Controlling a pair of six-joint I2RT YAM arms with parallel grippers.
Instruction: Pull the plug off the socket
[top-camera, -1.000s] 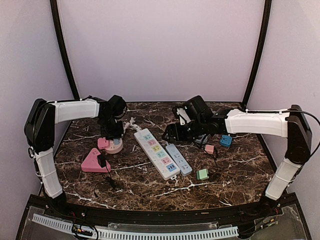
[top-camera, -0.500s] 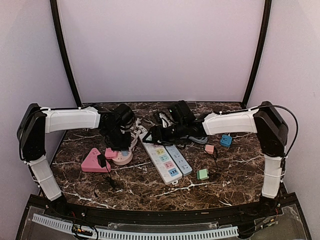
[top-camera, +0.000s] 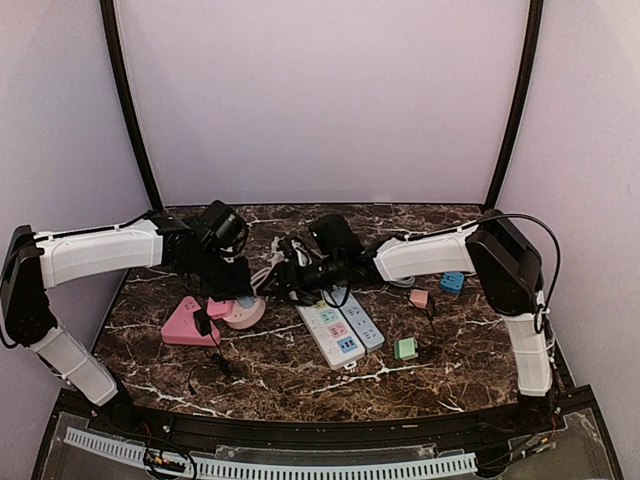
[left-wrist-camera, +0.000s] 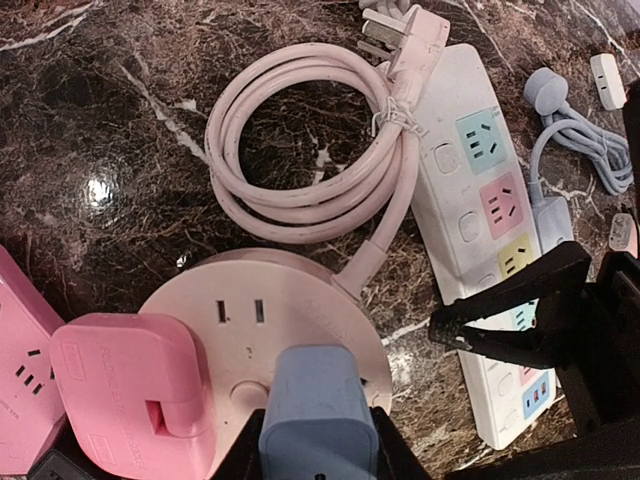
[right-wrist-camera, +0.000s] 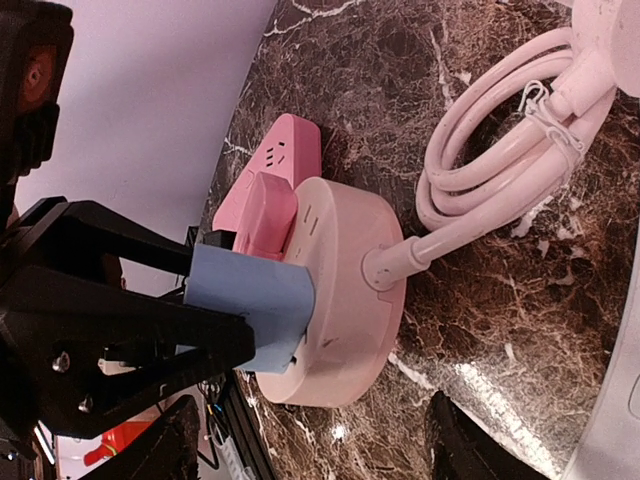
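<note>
Dark marble with white veins covers the table (top-camera: 450, 350), with plain lilac walls behind it. On it we see the blue plug (left-wrist-camera: 318, 420) sitting on the top face of the round pink socket (left-wrist-camera: 260, 330), near the socket's rim. The left gripper (left-wrist-camera: 318, 445) is clenched on that plug, with one black finger pressed to each of its sides. Just beside it on the same socket sits a pink plug (left-wrist-camera: 130, 385), not touching the blue one.

The socket's pink cord (left-wrist-camera: 300, 150) lies coiled on the marble beyond it, next to a white power strip (left-wrist-camera: 480, 220). The right gripper (right-wrist-camera: 315, 420) hangs low just beside the socket, on the strip's side. Its fingers are spread wide and grasp nothing, and we cannot tell whether it touches the socket.

A pink triangular socket (top-camera: 185, 325) lies against the round one on the left. A grey strip (top-camera: 360, 325) lies alongside the white one, and a small green adapter (top-camera: 405, 348) lies well apart to the right.
</note>
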